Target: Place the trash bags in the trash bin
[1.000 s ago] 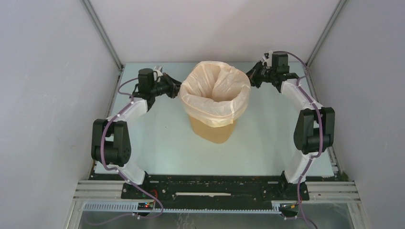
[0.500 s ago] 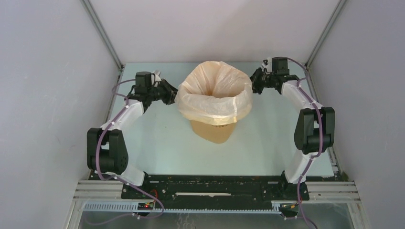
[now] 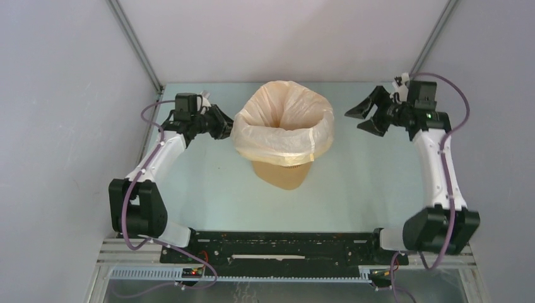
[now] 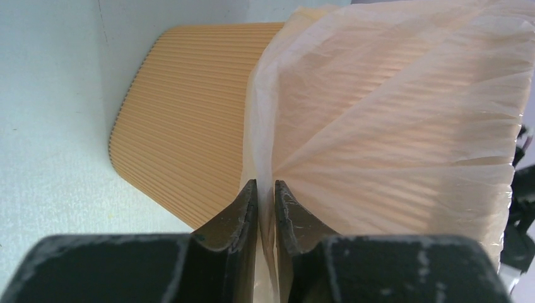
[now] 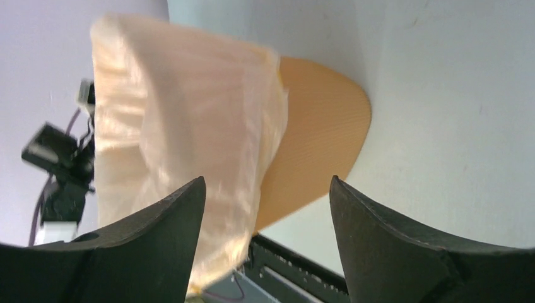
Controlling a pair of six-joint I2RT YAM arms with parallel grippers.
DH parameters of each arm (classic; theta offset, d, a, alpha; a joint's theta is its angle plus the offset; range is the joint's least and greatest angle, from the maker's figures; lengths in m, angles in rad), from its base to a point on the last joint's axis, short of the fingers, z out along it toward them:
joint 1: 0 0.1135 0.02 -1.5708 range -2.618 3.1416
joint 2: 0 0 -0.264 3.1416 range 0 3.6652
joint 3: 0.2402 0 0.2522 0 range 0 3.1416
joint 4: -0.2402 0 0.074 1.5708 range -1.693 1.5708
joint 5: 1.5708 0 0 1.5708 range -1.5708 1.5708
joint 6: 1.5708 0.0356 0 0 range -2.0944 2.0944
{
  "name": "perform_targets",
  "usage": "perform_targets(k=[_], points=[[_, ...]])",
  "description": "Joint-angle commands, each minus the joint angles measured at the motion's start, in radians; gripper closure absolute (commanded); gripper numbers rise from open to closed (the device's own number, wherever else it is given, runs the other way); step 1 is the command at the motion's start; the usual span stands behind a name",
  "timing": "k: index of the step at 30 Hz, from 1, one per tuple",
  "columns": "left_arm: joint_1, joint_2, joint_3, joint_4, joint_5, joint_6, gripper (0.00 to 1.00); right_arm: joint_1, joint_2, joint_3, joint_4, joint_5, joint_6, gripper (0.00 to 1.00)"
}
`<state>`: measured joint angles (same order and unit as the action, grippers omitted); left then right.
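Observation:
The trash bag [image 3: 284, 120], thin cream film, lines the orange trash bin [image 3: 282, 173] at the table's middle, its rim folded down over the bin's mouth. My left gripper [image 3: 224, 129] is at the bag's left side. In the left wrist view its jaws [image 4: 265, 184] stand a narrow slit apart, with a fold of the bag [image 4: 391, 126] still in the slit, against the ribbed bin [image 4: 183, 126]. My right gripper [image 3: 366, 117] hangs wide open to the right of the bag, apart from it. Nothing lies between its fingers [image 5: 268, 180]; the bag [image 5: 176, 126] and bin [image 5: 322, 139] are beyond.
The pale table [image 3: 208, 189] is enclosed by grey walls on the left, back and right. The black base rail [image 3: 284, 246] runs along the near edge. The left arm's wrist [image 5: 60, 158] shows past the bag in the right wrist view.
The right gripper let go of the bag's rim, opened wide and drew back to the right. The left jaws parted slightly. The bag's rim spread a little wider over the bin.

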<state>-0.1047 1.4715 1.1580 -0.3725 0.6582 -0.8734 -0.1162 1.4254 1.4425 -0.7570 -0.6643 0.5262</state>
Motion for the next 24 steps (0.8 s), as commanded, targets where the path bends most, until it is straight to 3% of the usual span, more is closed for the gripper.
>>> perform_targets(k=[1,6,11,19,21,24], points=[[-0.009,-0.035,0.037,-0.014,0.017,0.028,0.81,0.005,-0.176,-0.172,-0.079,-0.11,-0.049,0.19],[-0.01,-0.034,0.03,-0.016,0.018,0.039,0.81,0.032,-0.36,-0.434,0.258,-0.301,0.189,0.19],[-0.015,-0.033,0.026,-0.024,0.027,0.048,0.81,0.099,-0.404,-0.601,0.593,-0.298,0.435,0.2],[-0.026,-0.034,0.013,-0.029,0.021,0.053,0.82,0.226,-0.354,-0.719,0.993,-0.237,0.605,0.28],[-0.029,-0.035,0.009,-0.029,0.019,0.053,0.82,0.237,-0.337,-0.745,1.048,-0.223,0.629,0.35],[-0.034,-0.033,0.006,-0.028,0.017,0.051,0.82,0.256,-0.308,-0.758,1.046,-0.214,0.609,0.58]])
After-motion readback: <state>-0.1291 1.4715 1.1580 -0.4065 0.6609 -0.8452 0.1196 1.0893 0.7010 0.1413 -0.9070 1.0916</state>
